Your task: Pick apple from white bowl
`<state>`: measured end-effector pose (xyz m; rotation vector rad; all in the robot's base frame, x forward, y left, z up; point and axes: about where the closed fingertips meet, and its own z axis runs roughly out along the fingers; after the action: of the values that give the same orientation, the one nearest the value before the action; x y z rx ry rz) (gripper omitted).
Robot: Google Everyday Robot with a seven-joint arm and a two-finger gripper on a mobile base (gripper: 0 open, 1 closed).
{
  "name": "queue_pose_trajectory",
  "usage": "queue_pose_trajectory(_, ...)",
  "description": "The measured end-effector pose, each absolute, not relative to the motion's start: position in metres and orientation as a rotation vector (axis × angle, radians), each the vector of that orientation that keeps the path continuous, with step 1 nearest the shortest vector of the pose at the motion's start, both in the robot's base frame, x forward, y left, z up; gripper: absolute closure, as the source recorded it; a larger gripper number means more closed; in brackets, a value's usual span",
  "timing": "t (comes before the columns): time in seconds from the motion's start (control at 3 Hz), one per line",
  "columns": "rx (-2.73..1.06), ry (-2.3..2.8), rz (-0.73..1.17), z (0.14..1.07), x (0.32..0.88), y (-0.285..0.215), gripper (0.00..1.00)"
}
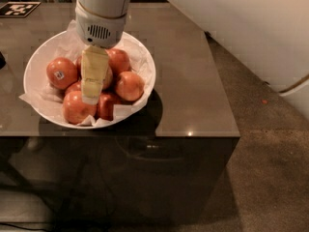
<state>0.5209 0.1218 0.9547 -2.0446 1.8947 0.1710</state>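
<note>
At upper left of the frame the table [193,81] is carrying the white bowl [30,74]. Red apples [128,85] are lying inside. The gripper [91,98] is hanging in its middle, covering most of the apple [109,78]; jaws apart or together, I cannot tell.

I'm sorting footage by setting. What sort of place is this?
Probably an indoor lab or office test space: a printed black-and-white marker lies on the brown table, the floor is speckled, and a robot gripper sits among apples in the white bowl.
</note>
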Motion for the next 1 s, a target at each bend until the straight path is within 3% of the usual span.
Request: queue_pose_trajectory(1.0,-2.088,1.855,0.173,0.918,0.544,0.121,0.00)
